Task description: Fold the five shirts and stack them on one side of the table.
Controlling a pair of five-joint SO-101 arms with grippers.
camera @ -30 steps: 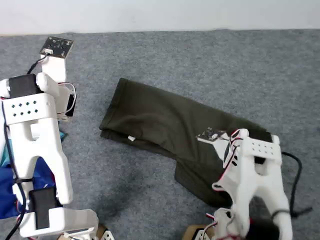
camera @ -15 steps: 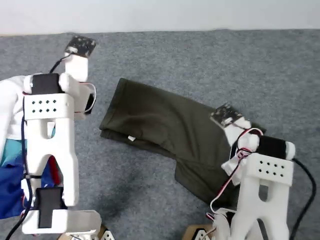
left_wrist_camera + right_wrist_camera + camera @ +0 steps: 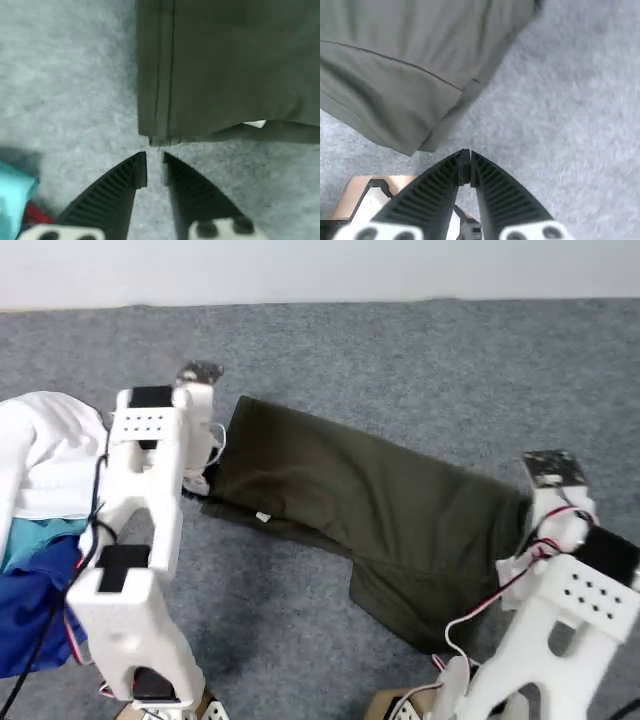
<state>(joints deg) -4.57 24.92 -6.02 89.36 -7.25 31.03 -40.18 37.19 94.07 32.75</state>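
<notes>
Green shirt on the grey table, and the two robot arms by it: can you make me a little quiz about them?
1. True or false: the right arm's fingers hold the dark olive cotton shirt.
2. What lies beside the left arm? A) a pile of white, teal and blue clothes; B) a red box; C) a green cup.
3. Fill the gap: the left arm's fingers point at the shirt's ____.
Key: 1 false, they are shut on nothing, over the grey table. 2 A. 3 corner.
</notes>
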